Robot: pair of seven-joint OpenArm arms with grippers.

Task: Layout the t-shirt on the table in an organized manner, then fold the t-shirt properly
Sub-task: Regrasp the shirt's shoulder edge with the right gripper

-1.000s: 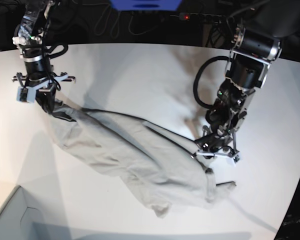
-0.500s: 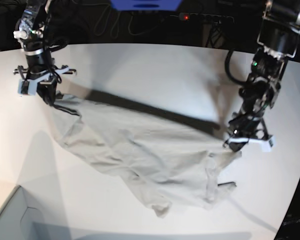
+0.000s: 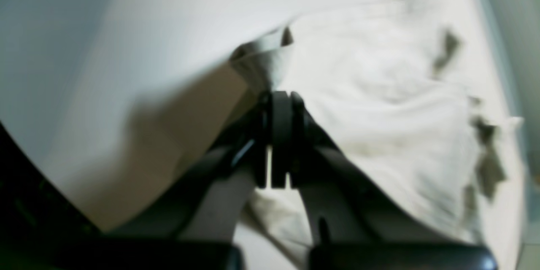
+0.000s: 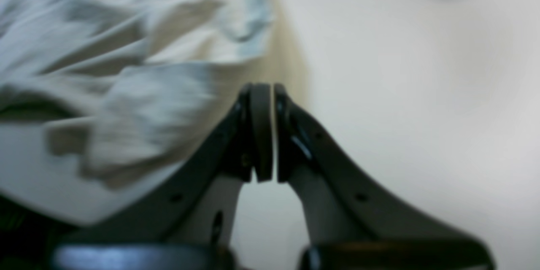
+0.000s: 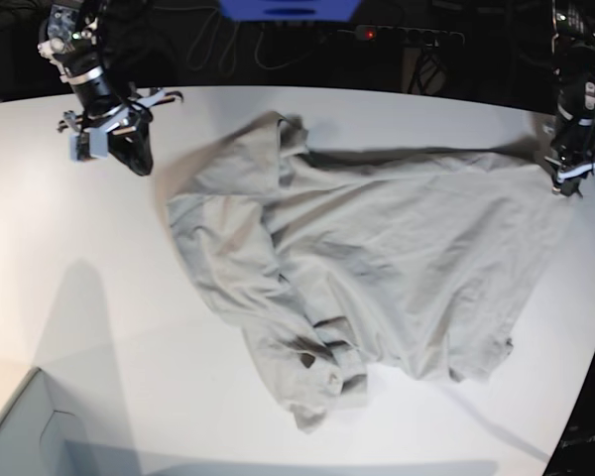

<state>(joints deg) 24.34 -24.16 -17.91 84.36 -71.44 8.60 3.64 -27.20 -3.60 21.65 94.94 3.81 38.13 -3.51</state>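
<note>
The counter [image 5: 278, 119] carried one shirt [image 5: 377, 278], which half a second before had sagged in a narrow band between the arms; it now lay spread wide across the middle, rumpled and doubled at the near hem. The left arm had swung outward; the right had moved a little inward and back. The left fingers [image 3: 280, 101] pinched a shirt corner, pressed together. The right fingers [image 4: 263, 93] were pressed together beside the cloth; whether they pinched any, I cannot tell.
</note>
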